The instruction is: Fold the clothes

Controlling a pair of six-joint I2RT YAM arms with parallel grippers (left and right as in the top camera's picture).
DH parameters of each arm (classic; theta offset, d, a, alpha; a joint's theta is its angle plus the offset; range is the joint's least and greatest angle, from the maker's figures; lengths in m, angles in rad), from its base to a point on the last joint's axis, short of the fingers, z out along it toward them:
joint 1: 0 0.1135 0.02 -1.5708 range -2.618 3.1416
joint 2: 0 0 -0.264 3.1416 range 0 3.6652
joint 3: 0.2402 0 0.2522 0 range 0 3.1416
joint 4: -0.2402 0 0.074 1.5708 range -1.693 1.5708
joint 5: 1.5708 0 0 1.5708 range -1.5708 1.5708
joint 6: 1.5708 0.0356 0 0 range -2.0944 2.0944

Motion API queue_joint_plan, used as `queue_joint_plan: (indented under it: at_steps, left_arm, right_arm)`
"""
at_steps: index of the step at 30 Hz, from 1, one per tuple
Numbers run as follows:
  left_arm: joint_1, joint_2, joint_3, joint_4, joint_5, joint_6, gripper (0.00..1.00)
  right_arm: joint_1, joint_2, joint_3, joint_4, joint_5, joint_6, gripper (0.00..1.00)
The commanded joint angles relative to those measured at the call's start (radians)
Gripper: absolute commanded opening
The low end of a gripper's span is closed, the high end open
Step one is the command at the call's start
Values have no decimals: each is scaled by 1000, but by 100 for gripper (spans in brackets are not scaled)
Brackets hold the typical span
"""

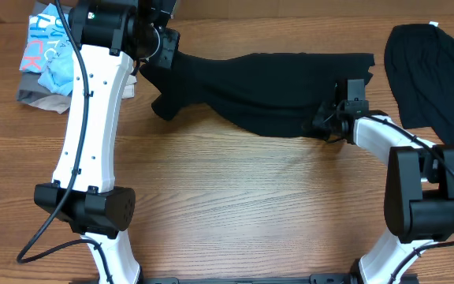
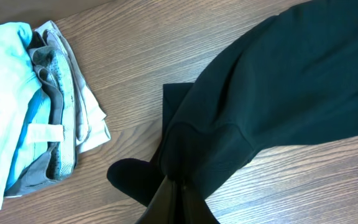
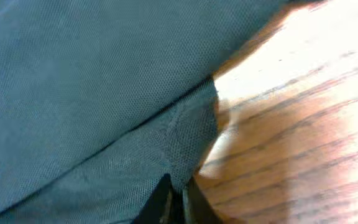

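One piece of the clothes, a black garment [image 1: 266, 87], hangs stretched across the back of the table between my two grippers. My left gripper [image 1: 158, 49] holds its left end, next to a drooping sleeve. In the left wrist view the fingers [image 2: 166, 202] are pinched together on a bunch of the black fabric [image 2: 278, 81]. My right gripper [image 1: 327, 120] is at the garment's lower right edge. In the right wrist view its fingers [image 3: 161, 202] are shut on the hem of the fabric [image 3: 92, 93], close above the wood.
A second black garment [image 1: 436, 71] lies crumpled at the back right corner. A stack of folded light blue, white and grey clothes [image 1: 46, 59] sits at the back left, seen also in the left wrist view as a stack [image 2: 17, 112]. Both arm bases stand at the front edge.
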Motion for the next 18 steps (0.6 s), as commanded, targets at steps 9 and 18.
queue_joint_plan:
  at_steps: [9, 18]
  left_arm:
    - [5, -32, 15, 43, -23, -21, 4]
    - [4, -149, 143, 46, -35, -25, 4]
  right_arm:
    - [-167, -244, 411, -484, -40, -84, 4]
    - [-246, -325, 912, -911, -80, -204, 4]
